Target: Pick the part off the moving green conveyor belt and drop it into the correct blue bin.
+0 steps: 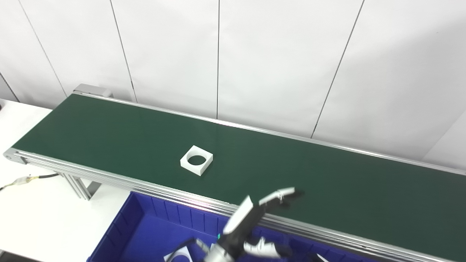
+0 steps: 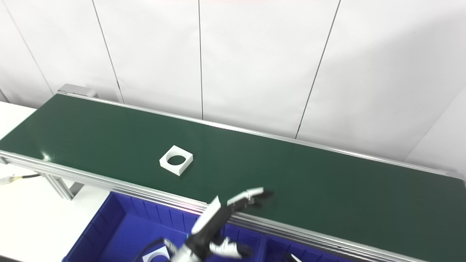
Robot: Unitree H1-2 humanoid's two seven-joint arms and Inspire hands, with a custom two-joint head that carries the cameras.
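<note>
From my head cameras I look down on a long green conveyor belt (image 1: 145,134) running from upper left to lower right in front of a white panelled wall (image 1: 276,54). A white square part (image 1: 196,160) with a round hole through it lies flat on the belt, left of centre, nothing touching it. My left hand (image 1: 255,222) reaches up from the bottom edge over the belt's near metal rail, its fingers (image 1: 282,194) spread apart and holding nothing. The part sits at about ten o'clock from this hand, well apart from it. Below the rail is a blue bin (image 1: 120,225), and another white piece (image 1: 180,254) lies inside it beside my wrist. The belt stands on a white worktop (image 1: 32,211). My right hand is out of view but for a fingertip at the bottom edge.
</note>
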